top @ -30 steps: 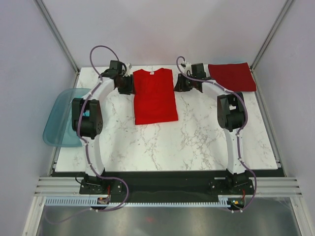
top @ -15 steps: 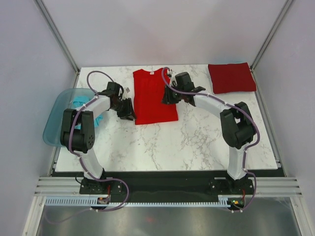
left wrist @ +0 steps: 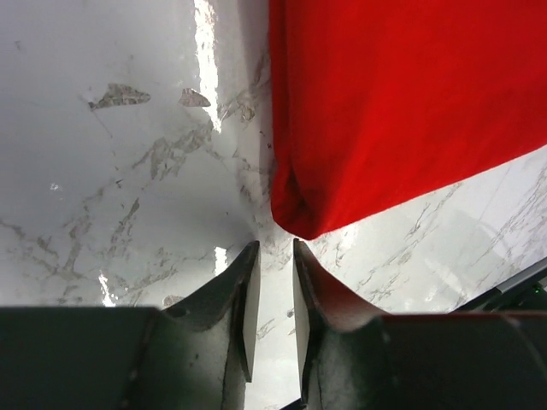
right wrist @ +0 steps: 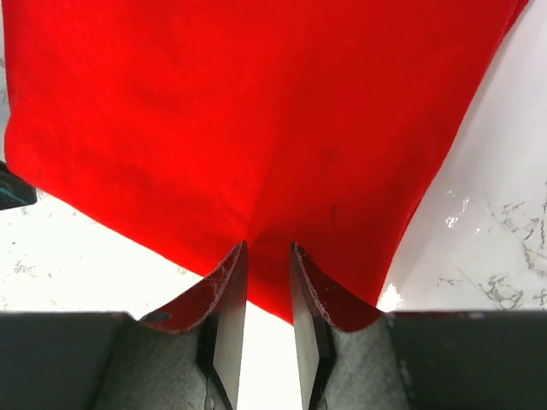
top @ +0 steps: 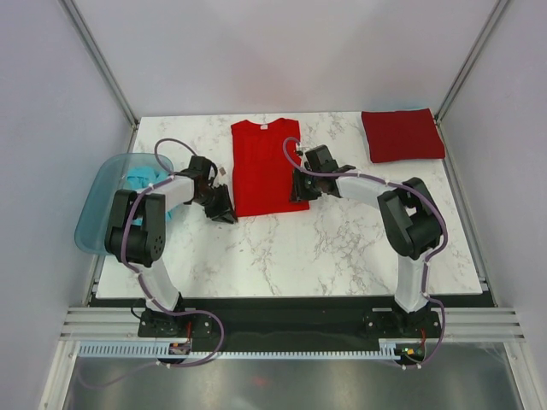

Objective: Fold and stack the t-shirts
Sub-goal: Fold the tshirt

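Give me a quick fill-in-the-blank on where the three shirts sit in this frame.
1. The bright red shirt lies with its collar toward the table's ___ edge.
2. The folded dark red shirt sits at the table's far ___ corner.
3. The teal shirt lies inside the blue ___.
4. The left gripper points at the bright red shirt's near ___ corner.
Missing words: far; right; tub; left.

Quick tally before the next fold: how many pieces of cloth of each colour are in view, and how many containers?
Bright red t-shirt, laid out at centre: 1
Dark crimson t-shirt, folded at the far right: 1
Teal-blue cloth, bunched in the tub: 1
Translucent blue tub, at the table's left edge: 1
Total: 4
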Available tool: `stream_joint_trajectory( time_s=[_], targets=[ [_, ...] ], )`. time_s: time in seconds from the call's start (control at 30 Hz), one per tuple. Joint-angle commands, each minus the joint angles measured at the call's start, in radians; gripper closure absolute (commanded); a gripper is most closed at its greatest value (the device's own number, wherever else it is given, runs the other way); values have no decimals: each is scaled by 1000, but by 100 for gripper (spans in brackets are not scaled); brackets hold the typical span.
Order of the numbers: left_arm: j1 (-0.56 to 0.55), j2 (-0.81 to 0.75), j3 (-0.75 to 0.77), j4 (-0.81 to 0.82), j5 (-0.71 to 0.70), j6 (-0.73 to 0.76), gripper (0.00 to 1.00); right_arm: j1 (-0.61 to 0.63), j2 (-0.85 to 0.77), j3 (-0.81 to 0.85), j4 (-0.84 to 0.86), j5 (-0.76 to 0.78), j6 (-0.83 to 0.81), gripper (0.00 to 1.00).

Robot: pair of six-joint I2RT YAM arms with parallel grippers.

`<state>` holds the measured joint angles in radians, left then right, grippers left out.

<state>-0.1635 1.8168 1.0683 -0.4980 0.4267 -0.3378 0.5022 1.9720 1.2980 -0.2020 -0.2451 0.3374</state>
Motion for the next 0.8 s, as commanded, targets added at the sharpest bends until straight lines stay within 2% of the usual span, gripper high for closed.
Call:
stream_joint_trajectory(
  time_s=[0.0,0.13,0.23,0.27,0.37,0.57,0.77],
  targets=[
    [-2,-94,10,-11,-52,-32,70,6,-76,1,6,6,-3,66],
    [-2,-140,65,-11,-19,-39,69,4,-101,3,-4,12,2,66],
    [-4,-122,107,28,90,-59,80,6,-102,14,-11,4,8,67],
    [-4,-114,114,38,124,-66,87,6,-101,17,-11,4,8,67],
    [-4,-64,119,49,97,-73,98,6,-90,32,-10,3,8,67],
    [-4,30,82,50,41,-70,98,2,-39,47,-11,10,2,68],
    [-1,44,56,44,-12,-55,98,-7,-25,47,-14,12,2,68]
  ],
)
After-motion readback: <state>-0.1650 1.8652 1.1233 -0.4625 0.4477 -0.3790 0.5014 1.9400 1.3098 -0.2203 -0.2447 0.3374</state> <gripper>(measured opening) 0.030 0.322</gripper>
